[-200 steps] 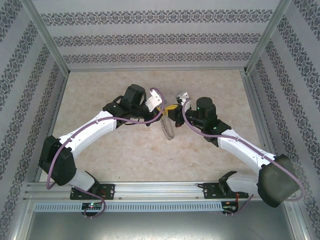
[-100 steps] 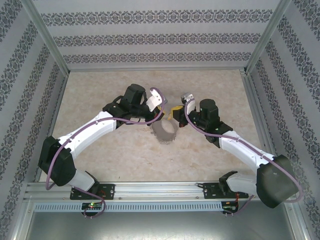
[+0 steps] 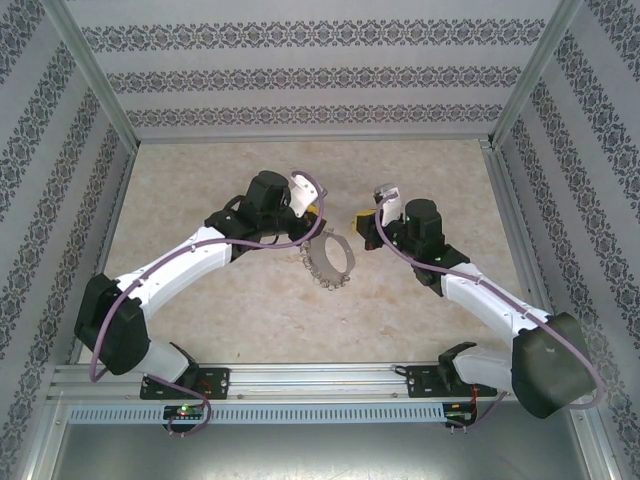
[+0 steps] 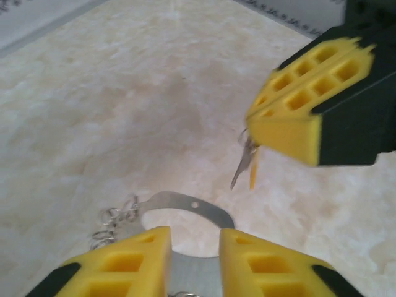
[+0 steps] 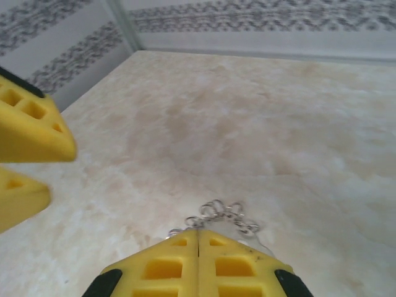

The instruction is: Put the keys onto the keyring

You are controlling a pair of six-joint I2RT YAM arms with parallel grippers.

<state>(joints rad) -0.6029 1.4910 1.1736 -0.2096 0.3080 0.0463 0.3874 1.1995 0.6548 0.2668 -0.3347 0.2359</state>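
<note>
Parting partway, left hand (image 4: 192,240) drops the keyring (image 4: 185,204) flat; right hand (image 5: 198,238) still pinches the keys (image 4: 246,162).

The keys (image 4: 247,164) hang pinched at the tip of my right jaws, clear of the desk. They are a tiny silver key slanting down to the left, with a thin yellow-orange tag just beside it. The keyring (image 4: 179,201) lies on the desk near its middle, just left of the keys and nearer. It is a thin round metal band with small silver links bunched along its near-left edge. Part of the band shows well below my parted left jaws.
</note>
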